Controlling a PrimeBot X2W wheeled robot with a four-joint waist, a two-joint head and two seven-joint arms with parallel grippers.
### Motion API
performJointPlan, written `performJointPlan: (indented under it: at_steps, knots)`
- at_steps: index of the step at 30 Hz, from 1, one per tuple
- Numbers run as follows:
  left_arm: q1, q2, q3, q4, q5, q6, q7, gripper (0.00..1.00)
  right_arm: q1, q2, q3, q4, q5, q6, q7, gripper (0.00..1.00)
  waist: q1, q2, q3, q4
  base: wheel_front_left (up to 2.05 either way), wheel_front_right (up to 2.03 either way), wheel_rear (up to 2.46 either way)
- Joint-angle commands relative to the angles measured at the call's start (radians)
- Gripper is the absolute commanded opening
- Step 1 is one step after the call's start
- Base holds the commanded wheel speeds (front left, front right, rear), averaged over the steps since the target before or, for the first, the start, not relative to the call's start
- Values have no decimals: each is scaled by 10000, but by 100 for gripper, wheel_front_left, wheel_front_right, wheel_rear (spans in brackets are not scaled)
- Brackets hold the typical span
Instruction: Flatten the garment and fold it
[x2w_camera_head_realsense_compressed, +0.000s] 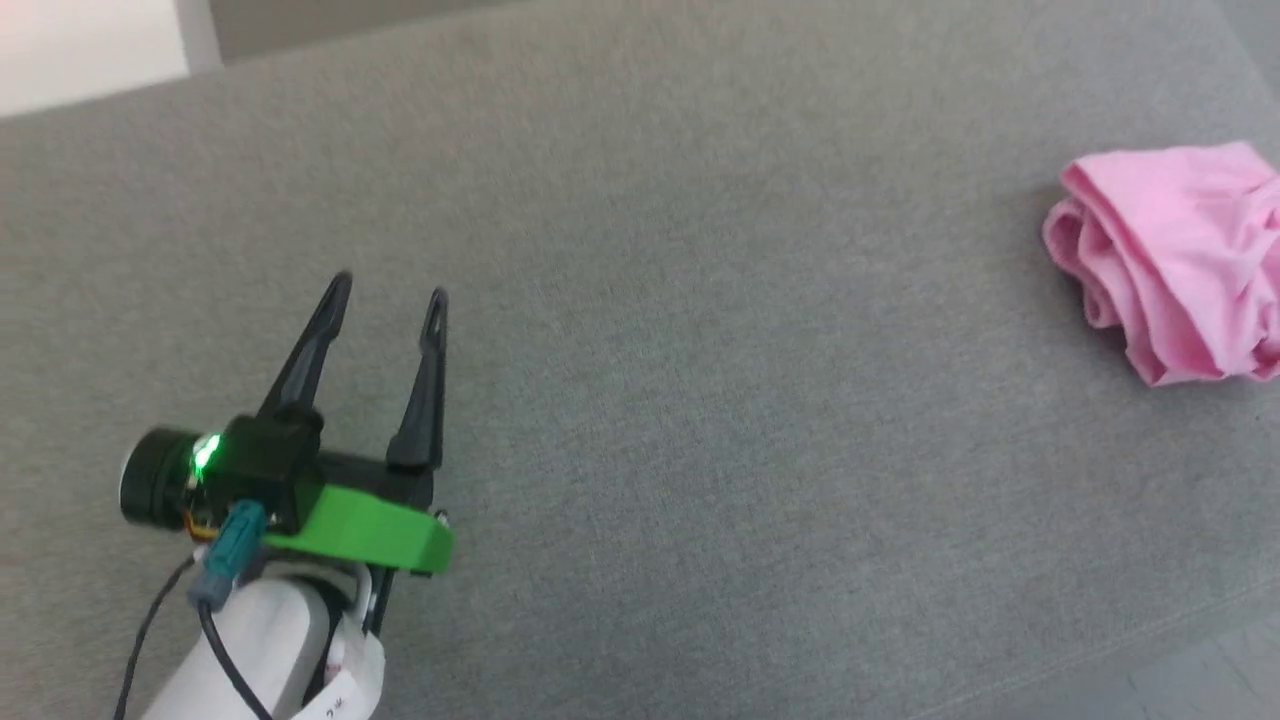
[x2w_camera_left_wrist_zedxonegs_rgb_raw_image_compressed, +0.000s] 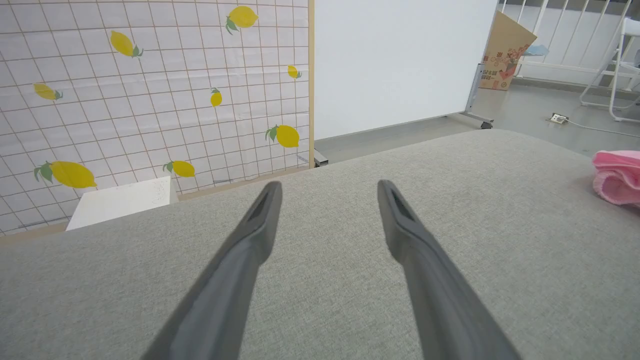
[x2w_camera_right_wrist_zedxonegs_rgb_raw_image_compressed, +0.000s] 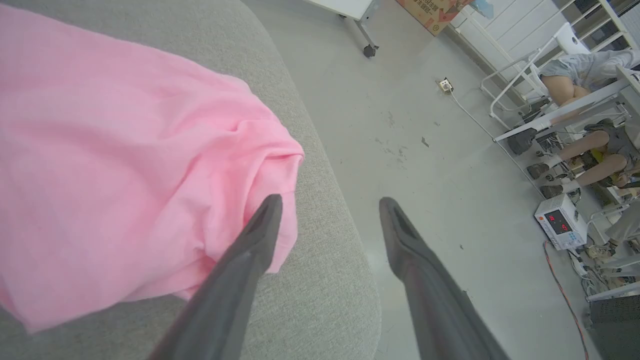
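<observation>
Grey upholstered cushion (x2w_camera_head_realsense_compressed: 640, 330) carries one garment (x2w_camera_head_realsense_compressed: 1170, 260), a crumpled pink heap, far off to the right of the left gripper (x2w_camera_head_realsense_compressed: 388, 287). Two grippers show. The left one is spread wide above bare cushion, grasping nothing. The right gripper (x2w_camera_right_wrist_zedxonegs_rgb_raw_image_compressed: 330, 201) is also spread wide and empty, with one finger (x2w_camera_right_wrist_zedxonegs_rgb_raw_image_compressed: 250, 250) by the garment's edge; contact unclear.

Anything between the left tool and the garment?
Nothing visible. Bare grey cushion is all that lies between the open left tool and the crumpled pink garment, which sits far to the tool's right near the cushion's edge.
</observation>
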Motion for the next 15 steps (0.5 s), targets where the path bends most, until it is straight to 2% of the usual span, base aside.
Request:
performJointPlan:
  at_steps: [1, 5, 15]
  knots:
    - [259, -30, 73, 82, -140, 108, -78, 100, 377, 40, 181, -162, 243, -17, -177, 100, 0, 72, -1220, 346, 0, 0, 0]
    - [759, -145, 135, 291, -302, 268, -182, 100, 1438, 428, 864, -940, 928, -17, -378, 100, 0, 72, -1806, 700, 0, 0, 0]
    - [1376, -333, 396, 696, -640, 428, -349, 100, 3642, 2026, 2137, -4336, 2374, -17, -71, 100, 0, 72, -2580, 1893, 0, 0, 0]
